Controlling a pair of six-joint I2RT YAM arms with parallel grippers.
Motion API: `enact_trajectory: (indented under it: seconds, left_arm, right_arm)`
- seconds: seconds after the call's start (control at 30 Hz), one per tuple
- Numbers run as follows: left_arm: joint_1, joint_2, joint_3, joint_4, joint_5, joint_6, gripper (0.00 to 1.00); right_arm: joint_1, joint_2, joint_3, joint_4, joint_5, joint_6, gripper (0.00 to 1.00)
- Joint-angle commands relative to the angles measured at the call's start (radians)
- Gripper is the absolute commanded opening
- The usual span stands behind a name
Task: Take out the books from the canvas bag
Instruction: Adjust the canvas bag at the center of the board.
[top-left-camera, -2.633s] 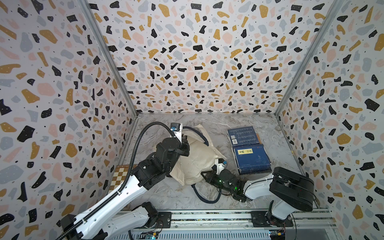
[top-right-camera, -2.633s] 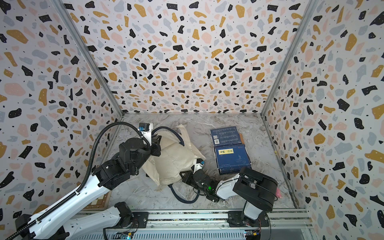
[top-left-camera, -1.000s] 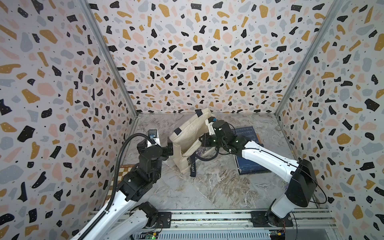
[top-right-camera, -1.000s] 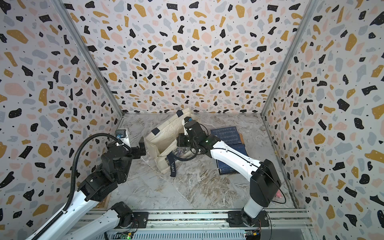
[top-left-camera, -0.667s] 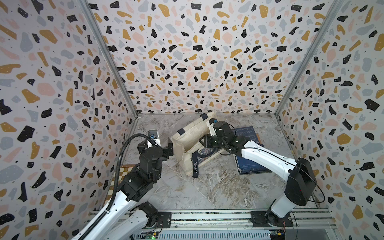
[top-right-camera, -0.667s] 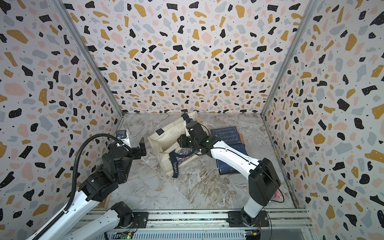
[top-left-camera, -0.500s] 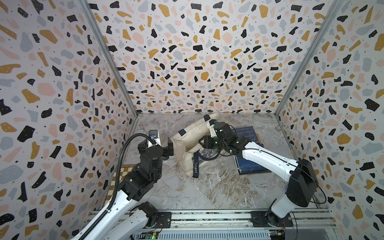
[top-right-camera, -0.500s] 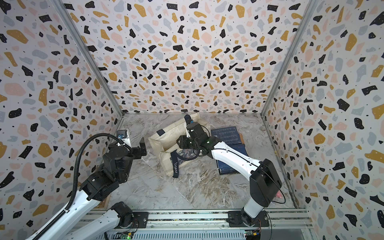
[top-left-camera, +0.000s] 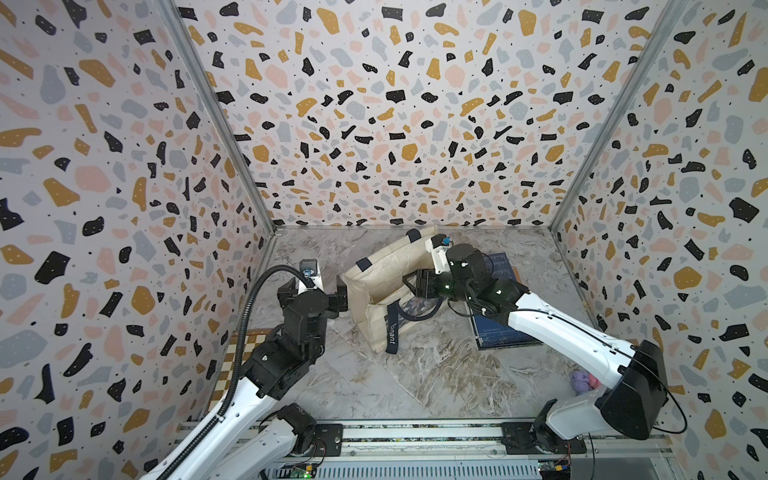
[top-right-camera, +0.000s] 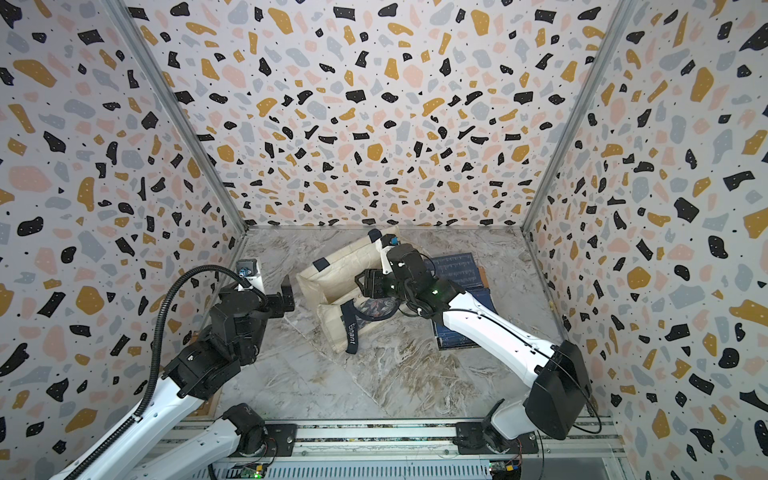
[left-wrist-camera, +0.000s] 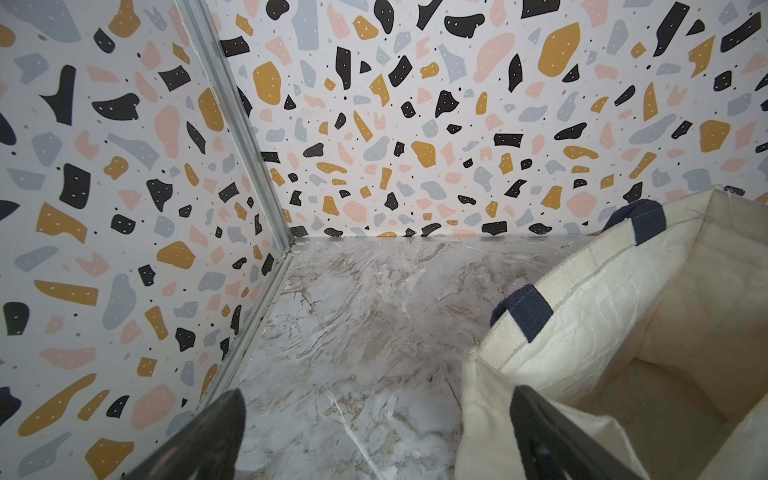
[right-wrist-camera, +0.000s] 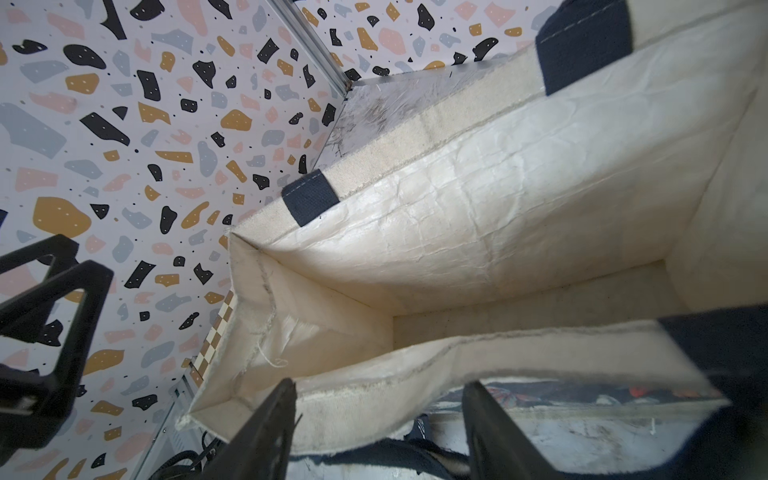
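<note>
Since a second ago: the canvas bag (top-left-camera: 380, 270), then pulled up tall by its rim, now stands on the desk (top-left-camera: 415, 382). The right end effector (top-left-camera: 409, 286) has gone from pinched on that rim to parted. The left arm is unchanged.

Right end effector: fingers apart at the bag's mouth. In the right wrist view (right-wrist-camera: 380, 384) the bag's near rim runs across the gap between them, unpinched.

Left end effector (top-left-camera: 340, 297): fingers spread wide, just beside the bag's end wall on the side away from the books (top-left-camera: 498, 336). In the left wrist view (left-wrist-camera: 378, 395) the bag's corner lies between the fingers; contact cannot be told.

Books: two dark-blue ones lie flat on the desk just beside the bag, partly under the right arm, in both top views (top-right-camera: 455, 266).

Bag: mouth gaping, cream lining showing inside. The navy strap (top-left-camera: 390, 338) with white lettering hangs over the bag's front wall onto the desk.
</note>
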Motion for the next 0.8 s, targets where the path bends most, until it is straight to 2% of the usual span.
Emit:
enact_trajectory:
  seconds: [0.0,0.2,0.27,0.37,0.47,0.63,0.77]
  left_arm:
    - [0.007,-0.002,-0.007,0.033,0.003,-0.008,0.99]
    - [0.011,0.001,-0.011,0.036,0.007,-0.013,0.99]
    - [0.014,0.005,-0.015,0.037,0.009,-0.022,0.99]
    - [0.02,0.016,-0.015,0.037,0.008,-0.034,0.99]
    - [0.028,0.022,-0.017,0.033,0.002,-0.047,0.99]
    - [0.052,0.033,-0.026,0.037,-0.009,-0.055,0.99]
    - [0.098,0.064,-0.034,0.044,0.009,-0.067,0.99]
  right_arm:
    - [0.004,-0.076,-0.002,-0.017,0.034,-0.019,0.66]
    - [0.003,-0.143,-0.01,-0.049,0.028,-0.056,0.69]
    - [0.0,-0.172,-0.013,-0.054,0.043,-0.078,0.73]
    - [-0.008,-0.223,-0.019,-0.064,0.094,-0.115,0.98]
    - [-0.047,-0.291,-0.054,-0.052,0.142,-0.134,1.0]
    - [-0.168,-0.409,-0.159,0.017,0.209,-0.161,0.99]
    - [-0.272,-0.488,-0.299,0.145,0.337,-0.199,1.0]
